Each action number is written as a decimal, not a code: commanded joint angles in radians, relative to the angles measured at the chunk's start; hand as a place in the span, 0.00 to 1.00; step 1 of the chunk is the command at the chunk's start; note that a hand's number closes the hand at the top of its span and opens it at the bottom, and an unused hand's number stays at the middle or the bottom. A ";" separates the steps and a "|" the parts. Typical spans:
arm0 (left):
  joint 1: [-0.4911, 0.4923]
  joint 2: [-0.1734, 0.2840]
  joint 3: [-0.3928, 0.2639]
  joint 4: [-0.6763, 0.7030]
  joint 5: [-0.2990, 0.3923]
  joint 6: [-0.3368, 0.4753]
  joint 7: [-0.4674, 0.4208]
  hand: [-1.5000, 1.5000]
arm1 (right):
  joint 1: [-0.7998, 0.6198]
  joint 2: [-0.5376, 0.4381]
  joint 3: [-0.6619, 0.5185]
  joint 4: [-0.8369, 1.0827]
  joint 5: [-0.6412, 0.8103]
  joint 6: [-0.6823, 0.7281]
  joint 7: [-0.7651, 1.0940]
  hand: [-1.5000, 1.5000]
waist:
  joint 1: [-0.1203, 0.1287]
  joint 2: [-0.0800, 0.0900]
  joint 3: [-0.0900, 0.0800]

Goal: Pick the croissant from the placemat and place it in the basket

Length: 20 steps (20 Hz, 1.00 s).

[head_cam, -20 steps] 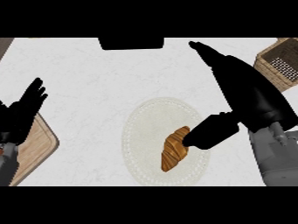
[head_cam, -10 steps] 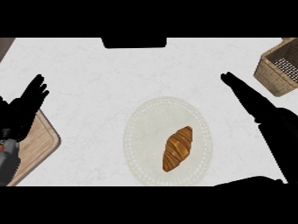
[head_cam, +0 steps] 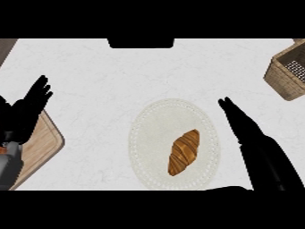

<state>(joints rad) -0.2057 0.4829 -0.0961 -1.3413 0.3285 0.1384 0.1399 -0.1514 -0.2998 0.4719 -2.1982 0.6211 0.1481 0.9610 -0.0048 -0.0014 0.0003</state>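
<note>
Head view shows the croissant [head_cam: 184, 152] lying tilted on the pale round placemat [head_cam: 148, 134], toward its near right part, untouched. Just right of the placemat the right hand [head_cam: 247, 129] stretches over the white counter [head_cam: 115, 76], fingers straight and released, holding nothing. At the far right corner stands the woven basket [head_cam: 280, 85], well apart from the croissant. At the left edge the left hand [head_cam: 19, 114] rests open, fingers up, above a wooden cutting board [head_cam: 42, 143].
</note>
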 commanded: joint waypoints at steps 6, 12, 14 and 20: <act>0.005 -0.030 0.032 -0.025 -0.049 -0.022 0.029 0.50 | 0.086 0.173 0.067 0.257 0.160 -0.258 -0.210 0.00 | 0.006 0.001 0.000; 0.024 -0.065 0.023 -0.105 -0.084 0.006 0.068 0.50 | -0.036 0.203 -0.041 0.550 0.108 -0.220 -0.286 0.00 | 0.014 0.002 0.000; 0.044 -0.047 0.076 -0.055 -0.079 -0.056 0.034 0.50 | 0.033 0.186 -0.024 0.500 0.126 -0.190 -0.284 0.00 | 0.007 0.001 0.000; -0.027 -0.091 0.120 -0.009 -0.111 -0.090 0.074 0.50 | 0.075 0.223 0.008 0.498 0.190 -0.168 -0.289 0.00 | 0.003 0.001 0.000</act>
<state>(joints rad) -0.2040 0.4108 -0.0070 -1.3703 0.2364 0.0760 0.1907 -0.0836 -0.1080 0.4668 -1.7079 0.7725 -0.0415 0.6653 -0.0001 0.0000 0.0002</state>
